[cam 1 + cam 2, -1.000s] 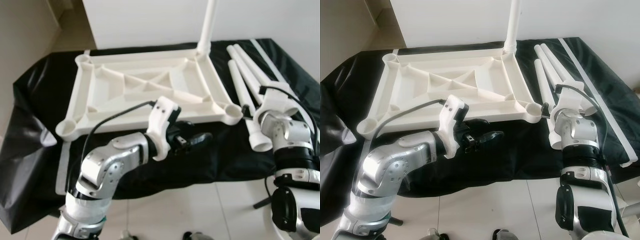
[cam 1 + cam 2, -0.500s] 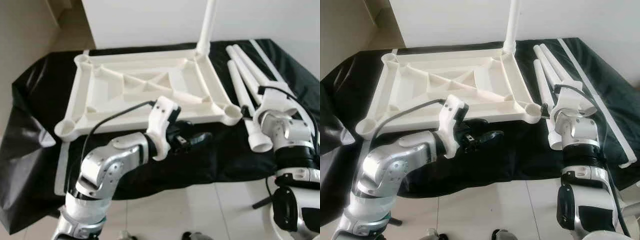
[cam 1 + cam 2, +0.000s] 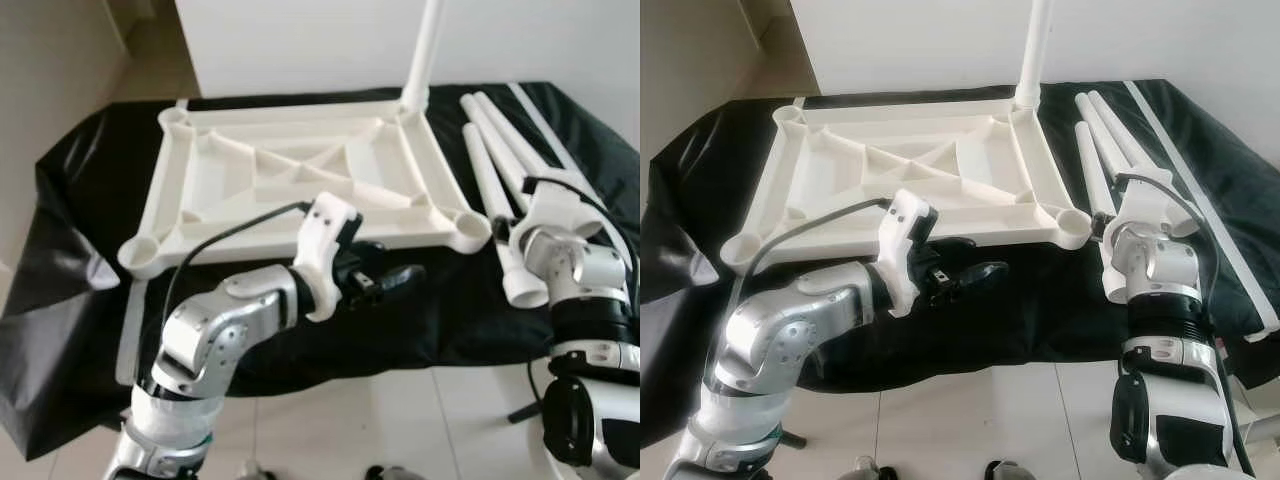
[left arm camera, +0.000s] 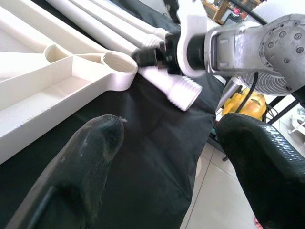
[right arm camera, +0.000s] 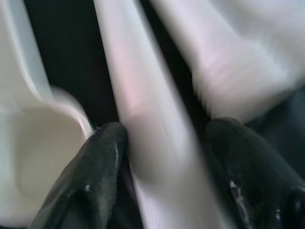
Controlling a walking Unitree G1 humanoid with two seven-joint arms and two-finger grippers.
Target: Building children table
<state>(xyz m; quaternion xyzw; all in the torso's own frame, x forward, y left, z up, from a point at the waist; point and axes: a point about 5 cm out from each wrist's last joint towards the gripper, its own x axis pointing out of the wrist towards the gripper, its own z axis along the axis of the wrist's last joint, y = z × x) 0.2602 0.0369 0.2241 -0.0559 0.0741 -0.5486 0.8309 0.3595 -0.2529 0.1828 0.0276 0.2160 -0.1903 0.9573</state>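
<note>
Upside down on the black cloth lies the white table frame, one leg standing at its far corner. Right hand straddles a loose leg, fingers spread around it; left hand hovers spread near the frame's front edge
</note>
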